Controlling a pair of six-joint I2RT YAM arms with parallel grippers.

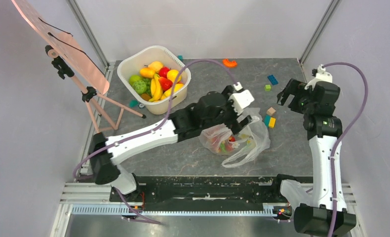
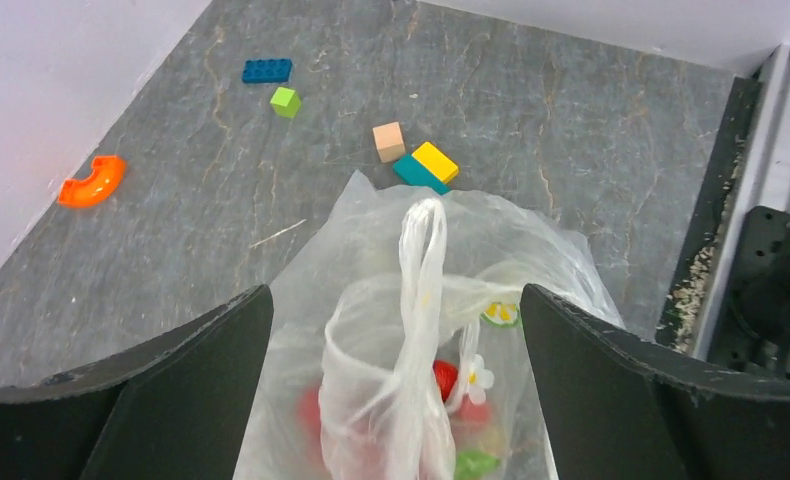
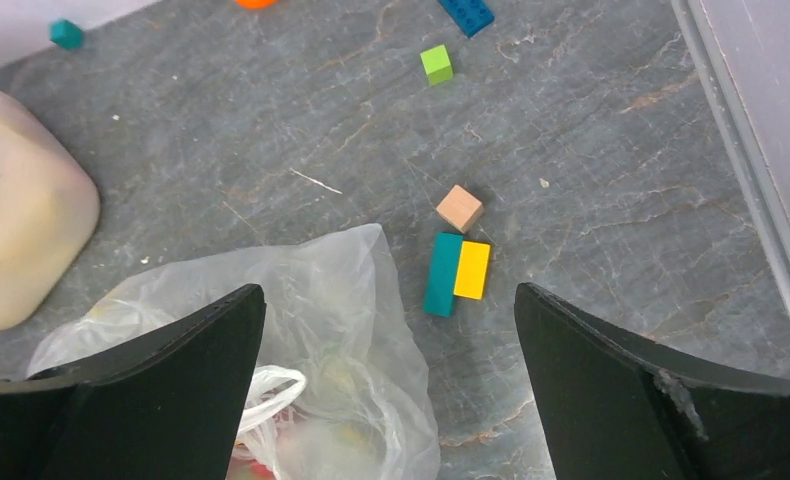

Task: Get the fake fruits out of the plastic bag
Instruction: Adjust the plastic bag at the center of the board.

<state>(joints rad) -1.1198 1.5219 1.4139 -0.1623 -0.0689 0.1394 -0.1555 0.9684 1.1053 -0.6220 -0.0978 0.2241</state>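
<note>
The plastic bag [image 1: 242,140] lies crumpled on the grey table's middle, with the fake fruits [image 1: 224,144] showing red and pink through it. My left gripper [image 1: 243,124] hangs high over the bag's far side. In the left wrist view that gripper [image 2: 394,295] is open, its fingers either side of the bag [image 2: 531,250], touching nothing. A handle loop [image 2: 423,270] stands up between them, with a red fruit [image 2: 444,378] below. My right gripper [image 1: 289,98] is raised to the bag's right, open and empty [image 3: 387,292], the bag [image 3: 331,300] below its left finger.
A white tub [image 1: 125,66] of other fruit stands at the back left, beside a pink stand [image 1: 74,54]. Loose blocks lie right of the bag: tan cube [image 1: 271,111], teal and yellow blocks [image 1: 269,121], green cube [image 1: 267,88], blue brick [image 1: 272,79]; an orange arc [image 1: 229,62] lies beyond the bag.
</note>
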